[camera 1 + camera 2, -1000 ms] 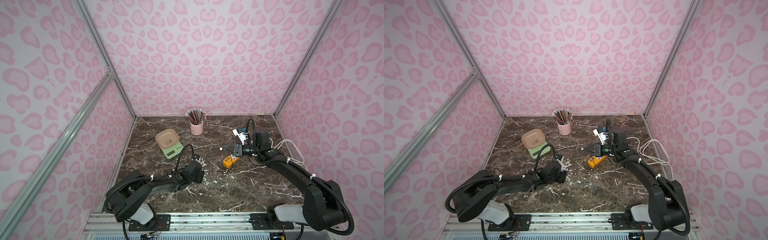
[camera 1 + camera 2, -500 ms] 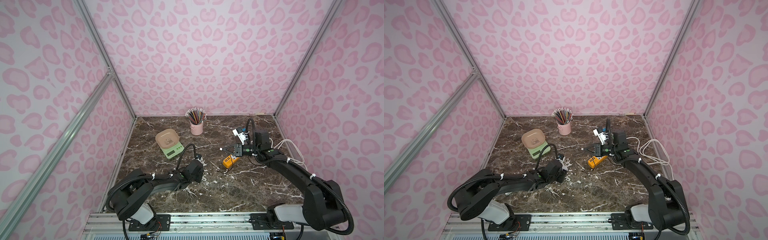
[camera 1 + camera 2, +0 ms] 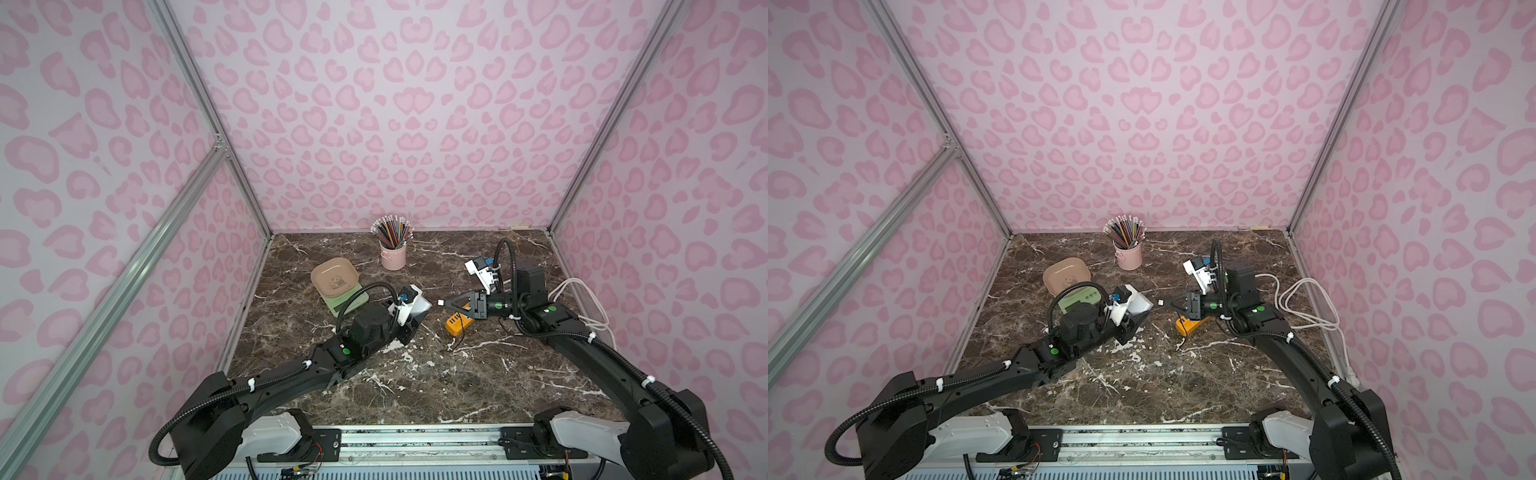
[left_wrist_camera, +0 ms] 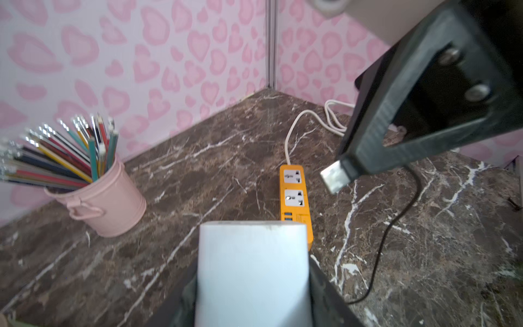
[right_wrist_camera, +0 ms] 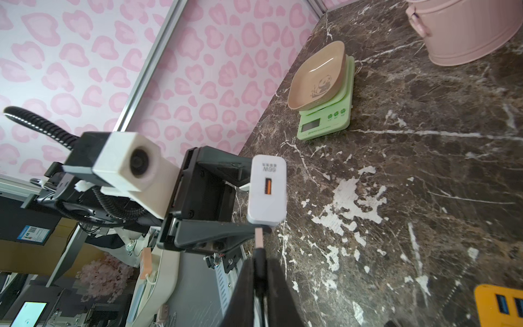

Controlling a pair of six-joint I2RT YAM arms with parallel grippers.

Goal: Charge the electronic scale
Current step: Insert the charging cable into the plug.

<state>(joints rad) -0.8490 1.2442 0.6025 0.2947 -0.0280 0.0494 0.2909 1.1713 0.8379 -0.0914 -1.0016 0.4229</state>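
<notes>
A small white charger block [image 5: 268, 175] with an orange port in its face is clamped between the fingers of the left claw [image 5: 250, 198] and is held off the desk, with the port turned toward the right claw [image 3: 448, 304]. The right claw is clenched on the silver USB plug [image 4: 334, 177] of a thin black cable [image 4: 396, 223], and the plug is aimed at that port from close by. A gap is seen between them in both top views, so the plug is judged not yet seated. The rest of the black cable is trailed loosely over the dark brown marble desk [image 3: 415, 374], and its far end cannot be traced. Near the right claw, an orange power strip [image 4: 294, 195] is laid on the desk with both sockets empty. The electronic scale [image 5: 325, 124], pale green with a grey display and a beige panda-printed tray, is set on the desk beyond the left arm, near the side wall and well apart from both claws. No cable is seen at it. The task is judged to be at an early stage: charger and plug are in hand and roughly aligned, but nothing is joined. The plug remains to be pushed into the charger, the charger to be seated in the strip, and, as far as can be judged, the cable's other end to be fitted to the scale.
</notes>
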